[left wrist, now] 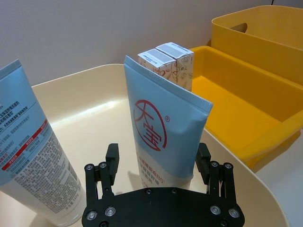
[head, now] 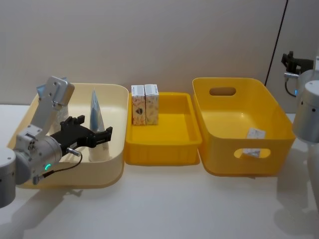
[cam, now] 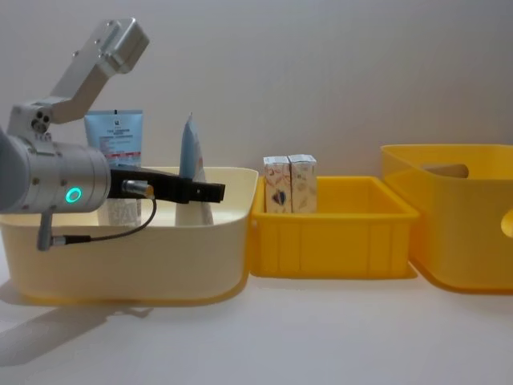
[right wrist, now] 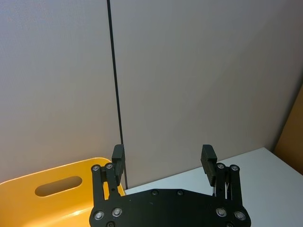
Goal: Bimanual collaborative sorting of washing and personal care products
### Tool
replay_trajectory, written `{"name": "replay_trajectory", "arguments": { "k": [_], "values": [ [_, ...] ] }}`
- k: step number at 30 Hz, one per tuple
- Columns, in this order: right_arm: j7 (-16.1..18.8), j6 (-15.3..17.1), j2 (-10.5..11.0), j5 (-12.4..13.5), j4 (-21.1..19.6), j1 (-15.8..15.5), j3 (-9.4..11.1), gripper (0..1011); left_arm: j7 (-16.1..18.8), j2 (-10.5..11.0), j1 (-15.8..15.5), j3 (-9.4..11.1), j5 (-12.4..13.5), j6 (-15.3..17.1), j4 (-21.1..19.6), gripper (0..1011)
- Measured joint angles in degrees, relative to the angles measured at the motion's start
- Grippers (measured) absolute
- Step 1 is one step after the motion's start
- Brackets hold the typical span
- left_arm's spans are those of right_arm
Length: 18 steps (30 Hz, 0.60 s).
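The left pincer (left wrist: 157,154) is open wide, not yet squeezing the blue tube (left wrist: 163,123) standing between its fingers in the cream bin (head: 117,94), so a bump could tip it, while the right pincer (right wrist: 163,157) hangs open and empty far right.

White table (head: 164,209), flat, pale. Three bins sit directly on it in a row: cream bin (head: 117,164) at left, low yellow tray (head: 162,152) in the middle, deep yellow bin (head: 224,158) at right. Each stands just beside the next.
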Motion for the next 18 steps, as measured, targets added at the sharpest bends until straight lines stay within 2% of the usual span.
{"name": "replay_trajectory", "arguments": {
  "k": [3, 6, 18],
  "values": [
    [0.0, 0.0, 0.0, 0.0, 0.0, 0.0, 0.0, 1001, -0.2, 0.0, -0.2, 0.1, 0.1, 0.2, 0.2, 999],
    [0.0, 0.0, 0.0, 0.0, 0.0, 0.0, 0.0, 1001, -0.5, 0.1, -0.5, 0.2, 0.1, 0.5, 0.4, 955],
    [0.0, 0.0, 0.0, 0.0, 0.0, 0.0, 0.0, 1001, -0.9, 0.1, -1.0, 0.3, 0.2, 0.9, 0.9, 603]
  ]
}}
